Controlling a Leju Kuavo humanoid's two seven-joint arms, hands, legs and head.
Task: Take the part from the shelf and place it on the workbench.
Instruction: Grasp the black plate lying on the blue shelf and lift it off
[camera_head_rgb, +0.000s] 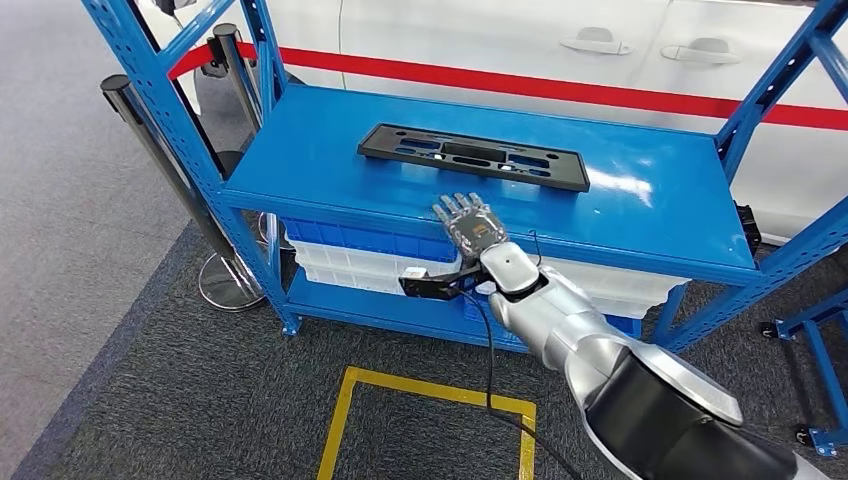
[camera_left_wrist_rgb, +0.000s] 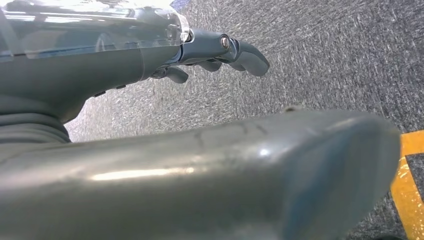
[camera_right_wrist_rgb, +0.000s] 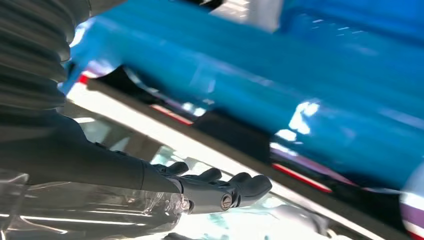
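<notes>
The part (camera_head_rgb: 473, 156) is a long flat black plastic panel with cut-outs, lying on the top level of the blue shelf (camera_head_rgb: 320, 160), towards its back. My right hand (camera_head_rgb: 468, 225) reaches over the shelf's front edge with its fingers stretched forward and apart, holding nothing, a short way in front of the part. The right wrist view shows the same hand (camera_right_wrist_rgb: 220, 187) with straight fingers above the blue surface (camera_right_wrist_rgb: 325, 100). My left hand (camera_left_wrist_rgb: 215, 52) hangs over grey carpet with its fingers loosely extended and empty.
Blue and white bins (camera_head_rgb: 350, 255) sit on the shelf's lower level. Blue uprights (camera_head_rgb: 160, 90) frame both ends. A white car stands behind a red barrier belt, black stanchion posts (camera_head_rgb: 150, 135) at the left. A yellow square (camera_head_rgb: 430, 395) marks the carpet.
</notes>
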